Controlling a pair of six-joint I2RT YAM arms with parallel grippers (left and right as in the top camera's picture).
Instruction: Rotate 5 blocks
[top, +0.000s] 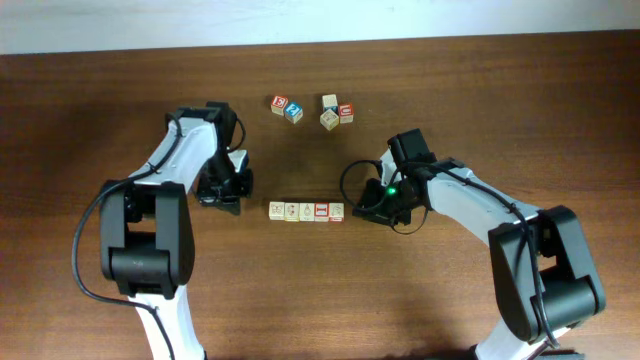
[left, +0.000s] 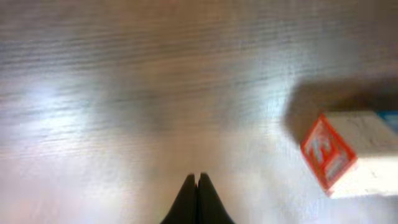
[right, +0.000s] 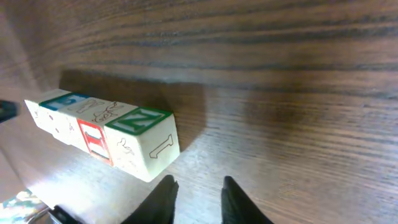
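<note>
Five small pale-wood blocks (top: 306, 211) lie touching in a straight row at the table's middle. In the right wrist view the row (right: 106, 130) runs from a green-letter end cube (right: 144, 138) back to the left, with a red-framed face in between. My right gripper (top: 363, 211) (right: 199, 184) is open just right of that end cube, holding nothing. My left gripper (top: 236, 200) (left: 197, 180) is shut and empty, low over the wood left of the row. A red-faced cube (left: 339, 155), too blurred to place, shows ahead and to its right.
Two loose groups of other letter cubes sit at the back: a red and blue pair (top: 286, 107) and three cubes (top: 335, 112) to their right. Both arms flank the row of blocks.
</note>
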